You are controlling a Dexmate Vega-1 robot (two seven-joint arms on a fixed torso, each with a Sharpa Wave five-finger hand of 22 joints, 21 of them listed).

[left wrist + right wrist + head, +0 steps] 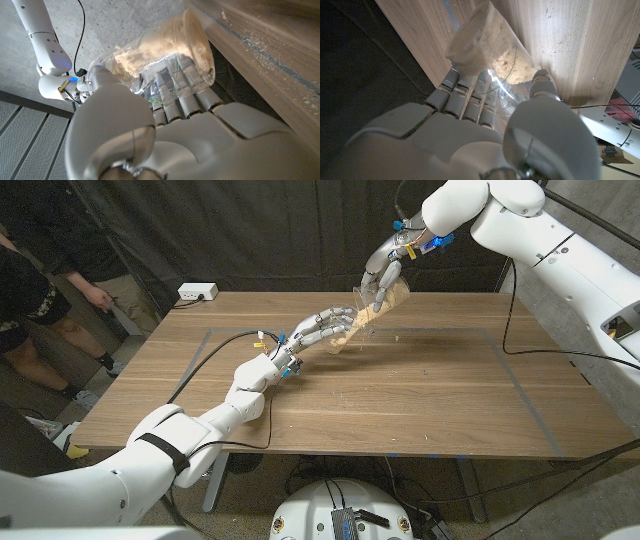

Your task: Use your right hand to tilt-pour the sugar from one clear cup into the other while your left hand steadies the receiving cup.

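Observation:
My right hand [385, 270] grips a clear pouring cup [388, 293] above the table's far middle, tilted with its mouth down toward my left. Sugar lies along that cup [485, 47] from base to mouth. Just below its mouth, my left hand [318, 328] holds the clear receiving cup [346, 337], which also leans and holds tan sugar. In the left wrist view the fingers [175, 102] wrap behind the receiving cup [170, 52], and sugar fills its base. The two cups meet mouth to mouth, so I cannot tell whether they touch.
A white power strip [197, 292] lies at the table's far left edge. A person [40, 270] stands beyond the left side. A taped outline [500, 345] marks the table, a black cable [215, 350] crosses its left part, and sugar grains [260, 40] are scattered near the cups.

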